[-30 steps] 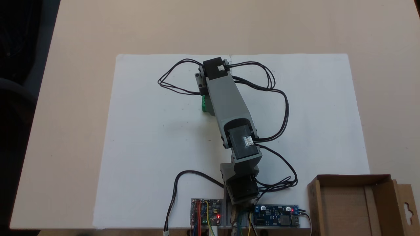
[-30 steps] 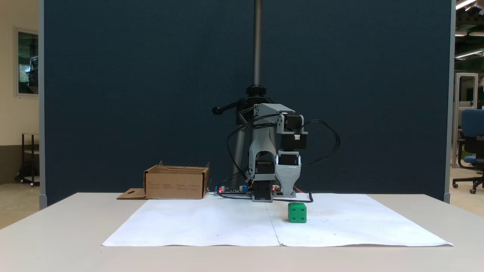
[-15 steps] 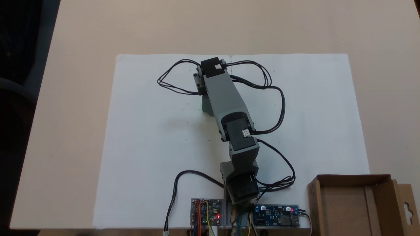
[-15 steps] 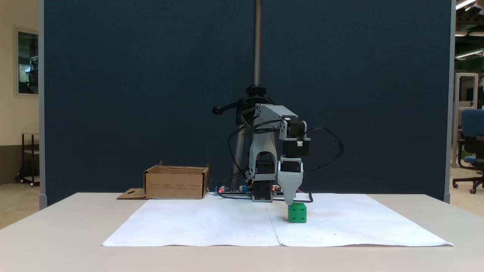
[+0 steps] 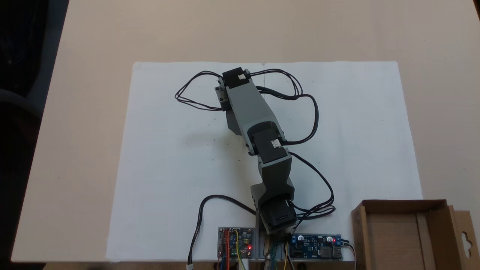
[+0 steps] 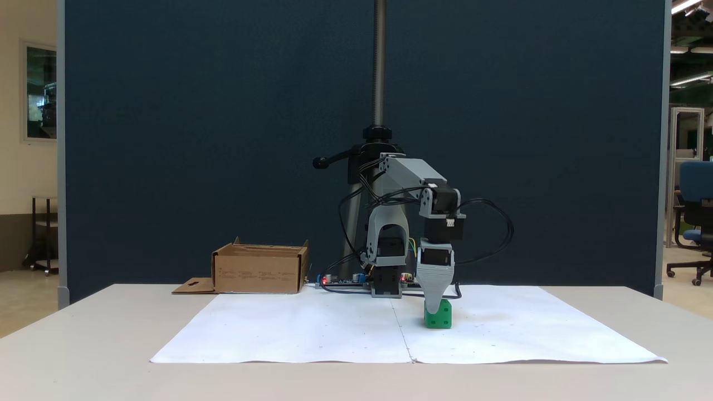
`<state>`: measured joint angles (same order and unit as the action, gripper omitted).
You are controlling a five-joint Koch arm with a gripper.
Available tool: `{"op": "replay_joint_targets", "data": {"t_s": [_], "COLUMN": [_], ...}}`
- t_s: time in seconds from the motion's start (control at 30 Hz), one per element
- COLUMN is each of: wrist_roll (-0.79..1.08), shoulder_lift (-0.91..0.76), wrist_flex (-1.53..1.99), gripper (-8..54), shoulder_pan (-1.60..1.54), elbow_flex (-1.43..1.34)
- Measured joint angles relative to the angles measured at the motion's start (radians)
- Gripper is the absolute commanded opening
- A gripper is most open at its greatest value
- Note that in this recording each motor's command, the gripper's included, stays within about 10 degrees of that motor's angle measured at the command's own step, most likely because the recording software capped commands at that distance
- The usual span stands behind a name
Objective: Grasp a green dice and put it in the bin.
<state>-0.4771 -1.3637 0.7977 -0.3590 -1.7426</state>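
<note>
The green dice (image 6: pixel 440 318) sits on the white paper, right of the paper's middle fold in a fixed view. My gripper (image 6: pixel 433 307) points straight down, and its grey tapered finger (image 6: pixel 434 284) overlaps the dice's upper left corner. Just one jaw shows, so whether it is open or shut cannot be told. In the fixed view from above, the arm's grey link (image 5: pixel 250 108) covers the dice and the gripper. The bin, a brown cardboard box, stands at the lower right (image 5: pixel 359 232) in that view and at the left behind the paper (image 6: pixel 259 273) in the other.
A white paper sheet (image 5: pixel 168 168) covers the table's middle. Two circuit boards (image 5: pixel 236 242) (image 5: pixel 317 252) lie beside the arm's base. Black cables (image 5: pixel 195 99) loop out on both sides of the arm. A metal pole (image 6: pixel 380 61) rises behind the base.
The arm has reached out and come down: the gripper tip dropped from behind and above the dice onto its top corner. From above, the green sliver has vanished under the arm.
</note>
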Motion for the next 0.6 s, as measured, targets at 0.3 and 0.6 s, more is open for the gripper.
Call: {"op": "replay_joint_targets", "data": {"t_s": [0.3,0.6], "wrist_roll": [-0.005,-0.005], "shoulder_lift": [0.063,0.087], "wrist_flex": [-0.055,-0.066], "gripper": [44.5,44.1], "shoulder_pan": [0.000,0.000], "elbow_flex": [-0.002,-0.002]}}
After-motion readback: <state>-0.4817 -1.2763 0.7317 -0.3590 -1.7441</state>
